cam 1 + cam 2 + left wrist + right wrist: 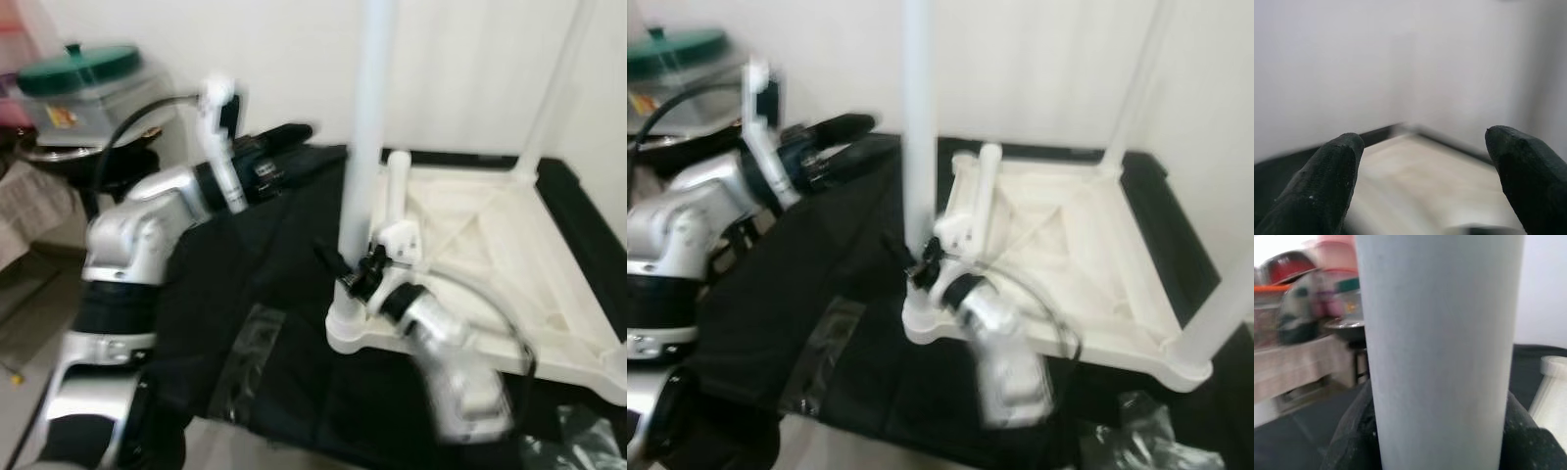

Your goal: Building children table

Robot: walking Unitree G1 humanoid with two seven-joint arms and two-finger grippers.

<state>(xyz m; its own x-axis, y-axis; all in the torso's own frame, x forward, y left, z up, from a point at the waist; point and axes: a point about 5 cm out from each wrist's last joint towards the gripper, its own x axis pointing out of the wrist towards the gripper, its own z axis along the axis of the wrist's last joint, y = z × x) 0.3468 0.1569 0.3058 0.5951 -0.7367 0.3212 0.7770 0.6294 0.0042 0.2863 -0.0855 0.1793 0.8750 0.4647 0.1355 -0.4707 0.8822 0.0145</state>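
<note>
- Centrally, upside-down white table (509,255) lies on black cloth (265,294), right half of frame.
- Right gripper (355,277) clamped on upright leg (367,127) near its base, frame centre.
- Left gripper (294,137) raised upper left, fingers (1327,181) apart, holding nothing.

One upturned white table top (490,235), three upright legs (367,127), one loose leg (397,186), two claws (333,259)

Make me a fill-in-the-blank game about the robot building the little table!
1. The white table lies upside down on a ___ cloth.
2. The right tool is shut on a white table ___.
3. The left tool is ___, holding nothing.
4. The container at the far left has a ___ lid.

Missing words: black; leg; open; green
</note>
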